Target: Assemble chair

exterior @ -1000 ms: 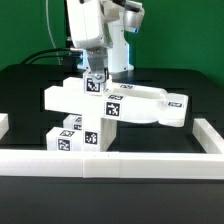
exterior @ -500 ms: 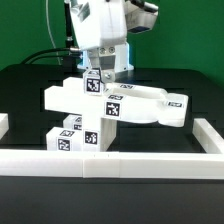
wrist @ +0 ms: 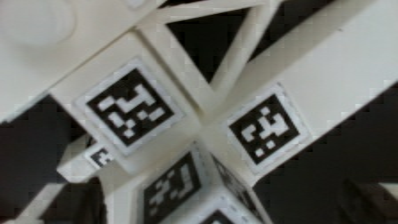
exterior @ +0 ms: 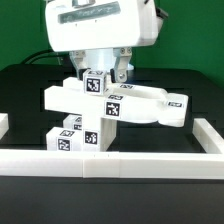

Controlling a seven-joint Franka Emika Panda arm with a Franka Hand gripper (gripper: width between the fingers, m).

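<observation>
Black tabletop behind the border rail carries the chair mid-scene. Its blocky legs stand at the exterior view's left, probably to steady the frame. Over the middle post the gripper hovers, jaws spread wide, apparently gripping nothing. The seat plate reaches rightward.

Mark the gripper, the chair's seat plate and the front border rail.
gripper [exterior: 102, 70], exterior view, midway between its fingertips.
seat plate [exterior: 148, 100], exterior view, on its flat top.
border rail [exterior: 110, 166], exterior view, middle of its front face.
</observation>
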